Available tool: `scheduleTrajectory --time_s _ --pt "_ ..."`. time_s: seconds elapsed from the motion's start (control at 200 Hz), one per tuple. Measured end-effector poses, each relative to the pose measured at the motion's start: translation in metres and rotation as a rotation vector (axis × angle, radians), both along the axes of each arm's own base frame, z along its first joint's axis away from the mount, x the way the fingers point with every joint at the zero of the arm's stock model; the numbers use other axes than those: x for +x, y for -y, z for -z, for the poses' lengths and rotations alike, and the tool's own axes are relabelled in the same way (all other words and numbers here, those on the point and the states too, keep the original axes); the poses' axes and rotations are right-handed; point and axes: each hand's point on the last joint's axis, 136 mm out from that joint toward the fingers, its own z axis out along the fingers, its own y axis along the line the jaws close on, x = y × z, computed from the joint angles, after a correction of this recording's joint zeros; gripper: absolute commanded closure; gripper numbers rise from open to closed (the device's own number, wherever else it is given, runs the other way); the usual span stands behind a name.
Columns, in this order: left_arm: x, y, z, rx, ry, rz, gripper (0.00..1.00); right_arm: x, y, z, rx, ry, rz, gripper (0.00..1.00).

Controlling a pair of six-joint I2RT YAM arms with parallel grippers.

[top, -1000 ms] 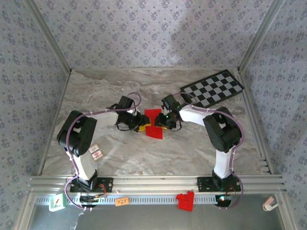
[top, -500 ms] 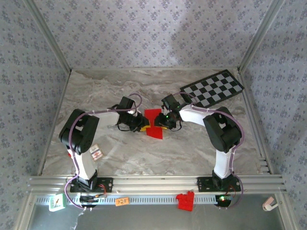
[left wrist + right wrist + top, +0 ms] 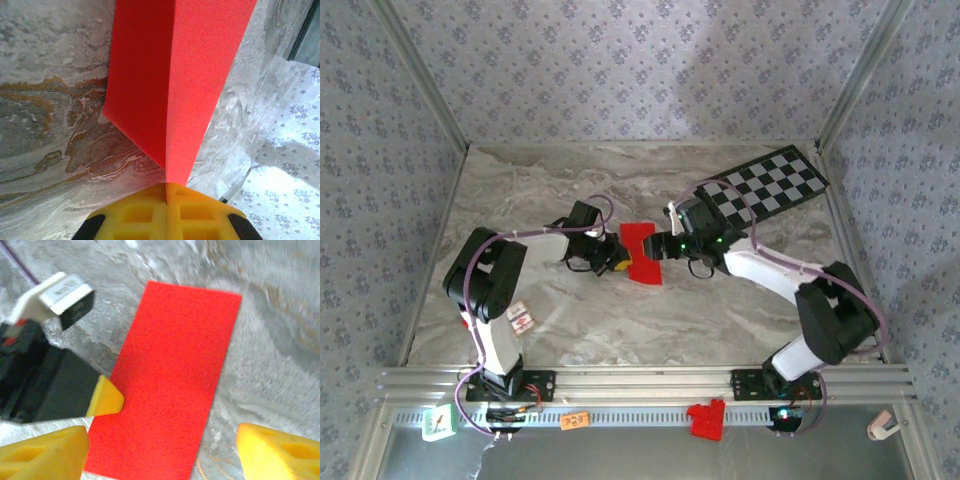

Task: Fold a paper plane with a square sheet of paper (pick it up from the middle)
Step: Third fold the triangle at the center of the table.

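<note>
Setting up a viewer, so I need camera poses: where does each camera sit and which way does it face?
Top external: above and behind the robot, looking down over the table; left arm, right arm, left pincer and right pincer show.
Left wrist: on the left arm, facing along its shut fingers pinching the paper.
Right wrist: on the right arm, facing down between its open fingers.
All three share the paper.
</note>
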Motion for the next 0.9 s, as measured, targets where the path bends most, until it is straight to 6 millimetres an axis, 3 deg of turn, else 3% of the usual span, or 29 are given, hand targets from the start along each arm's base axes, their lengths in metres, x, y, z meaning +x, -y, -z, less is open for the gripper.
scheduleTrajectory --time_s 0.14,0.45,0.605,0.76,0.9 --pt "0.003 0.000 -0.001 0.002 -0.019 -0.039 0.98 -0.013 -0.003 -0.005 -0.035 0.144 -0.101 0.14" --pt "0.005 0.004 -0.005 -0.009 -0.045 -0.084 0.98 -0.052 -0.029 0.020 -0.157 0.365 -0.386 0.14" --pt "0.004 0.008 -0.005 -0.013 -0.047 -0.083 0.98 -0.057 -0.041 0.038 -0.227 0.411 -0.467 0.21" --pt "0.004 0.008 -0.005 -0.012 -0.051 -0.087 0.98 -0.052 -0.038 0.060 -0.306 0.408 -0.475 0.25" --pt "0.004 0.008 -0.005 -0.012 -0.053 -0.089 0.98 -0.045 -0.035 0.066 -0.355 0.436 -0.469 0.32"
